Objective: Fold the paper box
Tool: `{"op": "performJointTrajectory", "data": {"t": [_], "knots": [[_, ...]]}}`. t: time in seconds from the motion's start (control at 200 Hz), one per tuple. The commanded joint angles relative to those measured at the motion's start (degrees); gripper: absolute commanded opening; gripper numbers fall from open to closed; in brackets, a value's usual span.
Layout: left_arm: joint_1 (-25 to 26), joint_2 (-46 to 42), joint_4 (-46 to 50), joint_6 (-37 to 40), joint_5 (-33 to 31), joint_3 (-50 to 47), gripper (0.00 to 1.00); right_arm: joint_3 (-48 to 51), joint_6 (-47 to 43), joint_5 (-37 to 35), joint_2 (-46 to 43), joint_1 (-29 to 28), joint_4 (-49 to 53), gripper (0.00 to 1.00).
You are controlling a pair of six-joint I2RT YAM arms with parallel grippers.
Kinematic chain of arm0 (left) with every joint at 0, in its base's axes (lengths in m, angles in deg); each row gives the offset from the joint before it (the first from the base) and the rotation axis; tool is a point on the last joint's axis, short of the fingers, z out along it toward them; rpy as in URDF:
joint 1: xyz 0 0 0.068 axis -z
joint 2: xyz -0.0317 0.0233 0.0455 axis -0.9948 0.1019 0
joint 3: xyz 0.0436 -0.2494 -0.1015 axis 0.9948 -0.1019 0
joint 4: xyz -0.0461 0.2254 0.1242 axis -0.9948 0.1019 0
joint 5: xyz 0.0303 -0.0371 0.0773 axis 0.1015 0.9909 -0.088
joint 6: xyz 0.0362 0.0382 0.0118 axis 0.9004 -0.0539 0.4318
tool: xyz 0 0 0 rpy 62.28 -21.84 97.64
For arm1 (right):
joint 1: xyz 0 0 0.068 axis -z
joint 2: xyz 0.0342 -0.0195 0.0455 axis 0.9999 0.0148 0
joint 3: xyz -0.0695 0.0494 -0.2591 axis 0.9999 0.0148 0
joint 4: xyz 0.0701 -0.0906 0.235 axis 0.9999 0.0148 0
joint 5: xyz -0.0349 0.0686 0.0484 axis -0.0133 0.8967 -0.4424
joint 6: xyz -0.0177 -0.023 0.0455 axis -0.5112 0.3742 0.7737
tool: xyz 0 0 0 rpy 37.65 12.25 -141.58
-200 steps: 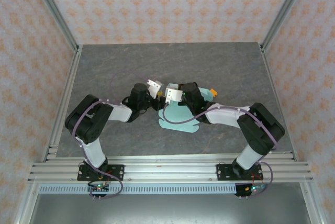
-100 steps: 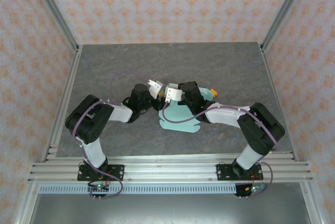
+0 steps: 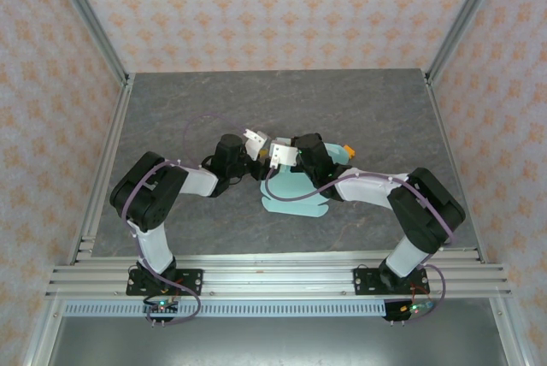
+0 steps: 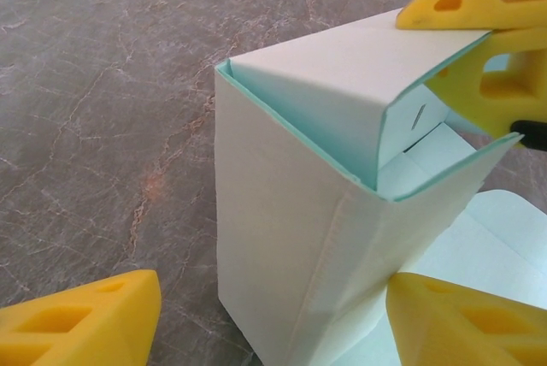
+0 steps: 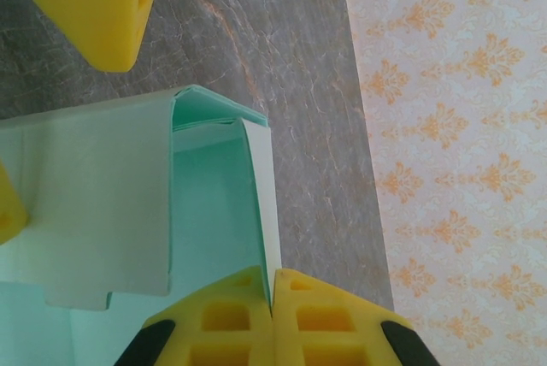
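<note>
Right end effector point(image 5: 272, 285), yellow fingers closed, pinches the top wall edge of the pale mint-blue thin-card paper box point(image 4: 282, 212); we judge this keeps it upright and square. The box stands half-formed mid-way on the grey marbled surface point(image 4: 102, 84), with unfolded flaps lying flat beside it. Left end effector point(image 4: 273, 296) straddles it with jaws apart, likely ready to press a flap. No writing or brand is legible.

The paper box point(image 4: 291, 238) is mint-blue, the table point(image 4: 102, 84) veined grey (gripper fingers point(image 4: 85, 315) yellow).
</note>
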Motion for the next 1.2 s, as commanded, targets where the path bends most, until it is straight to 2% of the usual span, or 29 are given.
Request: {"op": "performJointTrajectory", "data": {"t": [0.0, 0.21, 0.49, 0.636, 0.796, 1.196], "knots": [[-0.2, 0.4, -3.6, -1.0, -1.1, 2.0, 0.74, -0.2, 3.4, 5.6, -1.6, -1.3, 1.6, 0.00], [-0.2, 0.4, -3.7, -1.3, -1.3, 2.1, 0.76, 0.1, 3.7, 5.7, -1.7, -1.6, 1.8, 0.00], [-0.2, 0.5, -4.1, -3.0, -4.5, 2.0, 0.66, 0.2, 1.6, 3.3, -0.9, -2.2, 1.4, 0.00], [-0.3, 0.3, -3.1, -4.3, -6.1, 2.0, 0.65, 0.2, -1.1, 0.0, -0.2, -3.0, 0.5, 0.00], [-0.3, 1.0, -3.7, -4.7, -4.3, 1.6, 0.68, 1.7, -5.0, -3.7, 1.6, -4.5, -4.6, 0.00], [-0.3, 2.4, -4.8, -2.6, -2.1, 0.1, 0.69, 6.1, -9.6, -6.5, 5.7, -6.3, -14.9, 0.00]]}}
